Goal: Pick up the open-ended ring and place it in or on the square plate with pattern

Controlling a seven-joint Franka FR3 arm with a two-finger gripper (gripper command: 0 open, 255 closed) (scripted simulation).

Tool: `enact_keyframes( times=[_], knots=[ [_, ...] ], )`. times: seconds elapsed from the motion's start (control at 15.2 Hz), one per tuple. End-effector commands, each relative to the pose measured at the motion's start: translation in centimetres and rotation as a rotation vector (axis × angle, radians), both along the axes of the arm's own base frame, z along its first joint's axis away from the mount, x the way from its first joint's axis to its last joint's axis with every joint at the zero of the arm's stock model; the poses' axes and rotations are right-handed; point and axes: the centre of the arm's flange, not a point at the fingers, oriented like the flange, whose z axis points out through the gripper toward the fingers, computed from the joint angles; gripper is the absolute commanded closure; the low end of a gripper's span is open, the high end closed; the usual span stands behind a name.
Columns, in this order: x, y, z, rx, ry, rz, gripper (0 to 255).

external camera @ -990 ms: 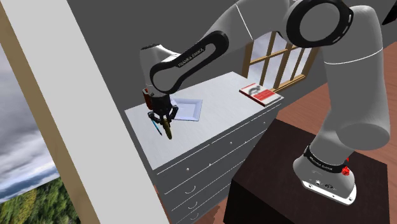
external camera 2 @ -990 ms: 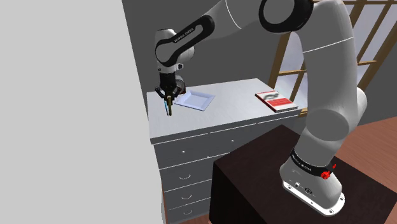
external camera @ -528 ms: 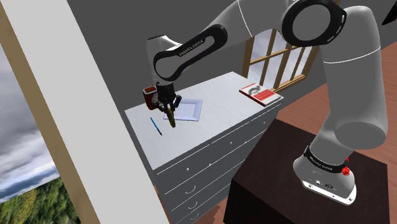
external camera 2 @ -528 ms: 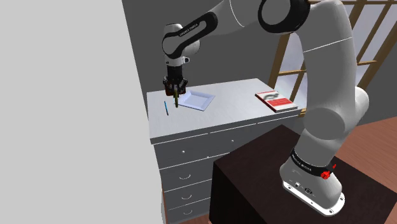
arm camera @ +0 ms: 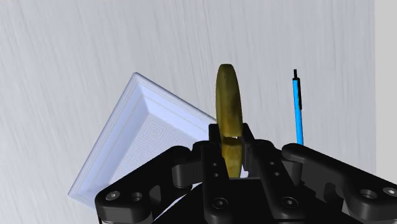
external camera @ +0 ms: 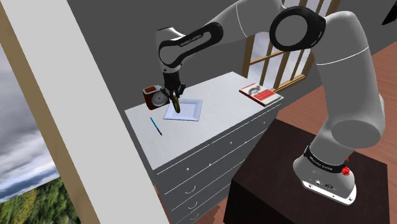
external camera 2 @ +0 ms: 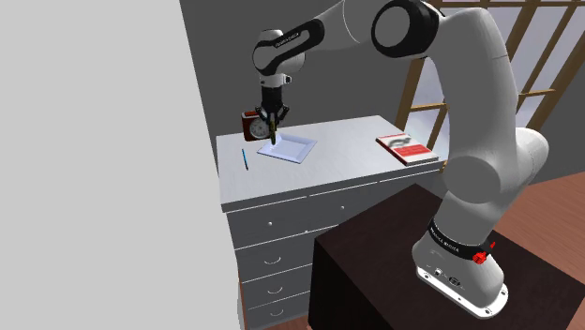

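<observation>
Even, flat, fairly bright rendered light; the grey wall [external camera: 121, 38] behind lies in dimmer shade.

On the counter [external camera: 213, 126], the square plate [external camera: 193, 113] lies below my gripper [external camera: 174, 100] and its ring [arm camera: 229, 105]. The pen [external camera: 156, 125] lies at the shoulder view's left of it, the clock [external camera: 151, 97] behind (by the edge), the book [external camera: 260, 93] far right.

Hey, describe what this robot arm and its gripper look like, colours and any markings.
White rounded arm with dark joint bands; one band carries white lettering. A red knob sits on the base. The gripper is all black, blocky, with screw heads.
</observation>
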Motion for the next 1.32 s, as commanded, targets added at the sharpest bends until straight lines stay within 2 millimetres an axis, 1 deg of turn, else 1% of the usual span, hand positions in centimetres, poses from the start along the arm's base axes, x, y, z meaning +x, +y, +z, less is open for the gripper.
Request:
enact_keyframes(
  times=[0.0, 0.53, 1.25],
  knots=[
    [1.4, -2.4, 0.4, 0.0, 0.001, 0.001, 255],
    [6.9, -11.3, 1.2, 0.0, 0.001, 0.001, 255],
    [6.9, -11.3, -4.6, 0.0, 0.001, 0.001, 255]
  ],
)
